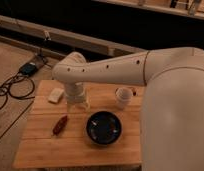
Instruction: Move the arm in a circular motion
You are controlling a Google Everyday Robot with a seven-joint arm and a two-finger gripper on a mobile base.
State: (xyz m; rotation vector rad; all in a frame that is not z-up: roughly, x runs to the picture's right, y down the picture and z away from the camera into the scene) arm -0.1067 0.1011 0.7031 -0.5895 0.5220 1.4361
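From afar, I hold the arm (pixel 115 65) in from the right, bent over the wooden table (pixel 45 150), its gripper (pixel 78 104) pointing down between a white block (pixel 56 95) and a cup (pixel 125 96). That is room, I judge, to circle without hitting the dark bowl (pixel 103 127). The gripper is partly open.

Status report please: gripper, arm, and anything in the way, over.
Gripper well above the wooden table, left of centre. Off-white tubular arm bent down to it. Nearby: black round bowl, white cup, reddish-brown oblong item, small white block.
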